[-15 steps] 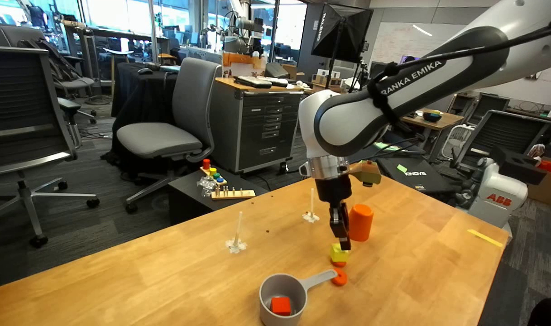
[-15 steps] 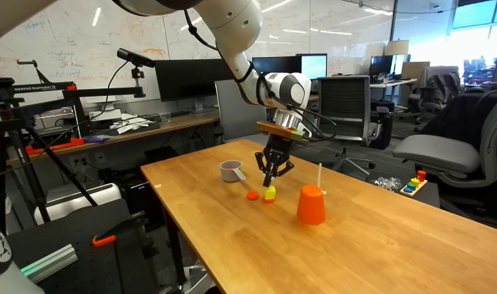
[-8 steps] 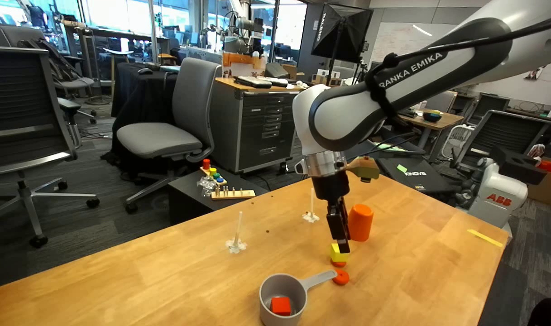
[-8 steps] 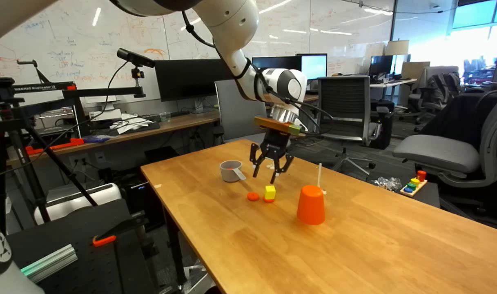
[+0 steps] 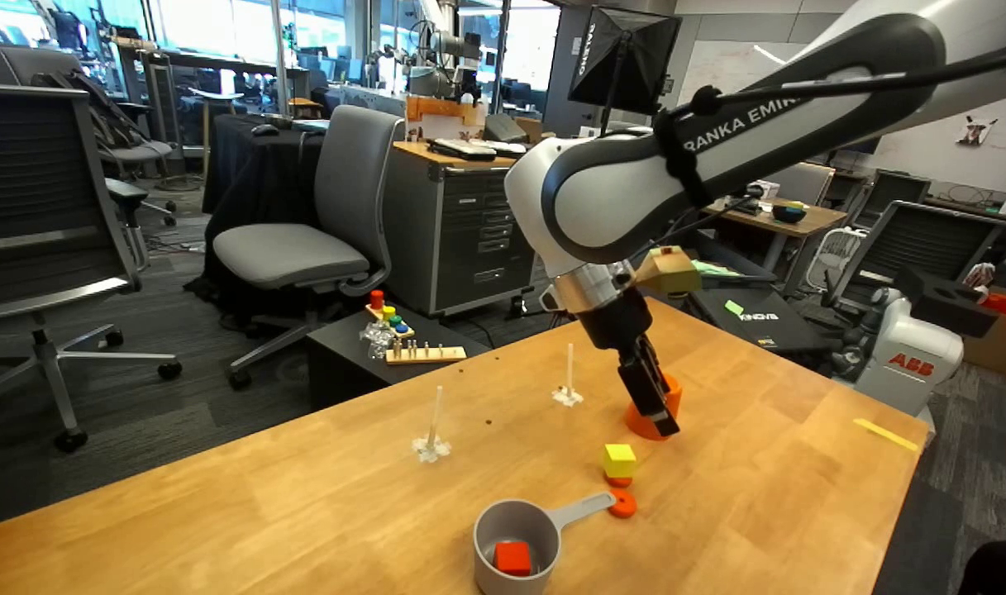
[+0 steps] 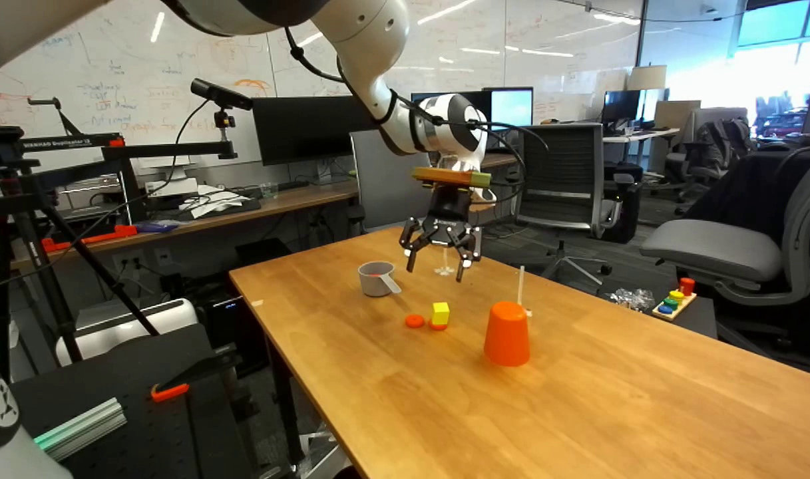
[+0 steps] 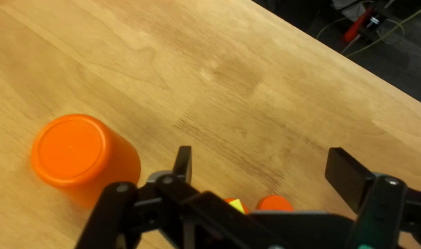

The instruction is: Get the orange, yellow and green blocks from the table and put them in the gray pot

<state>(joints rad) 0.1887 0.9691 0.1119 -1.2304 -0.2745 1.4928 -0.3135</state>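
"How does our tool (image 6: 436, 267) look?"

"We have its fingers spread wide with nothing gripped, and it hangs above the counter (image 6: 578, 399)."

"And the yellow block (image 5: 620, 460)?"

"In both exterior views we find it sitting on an orange disc (image 5: 619, 482), clear of the fingertips; an orange ring (image 5: 628, 508) lies just beside that disc."

"Where do we have the gray pot (image 6: 373, 287)?"

"Upright on the counter, its handle pointing toward the ring. Inside it, in an exterior view, we can see an orange-red block (image 5: 512, 559)."

"Do we see the orange cup-shaped piece (image 7: 70, 148) too?"

"We do: in the wrist view it stands outside the spread of the fingers, and in an exterior view the tool hides part of it."
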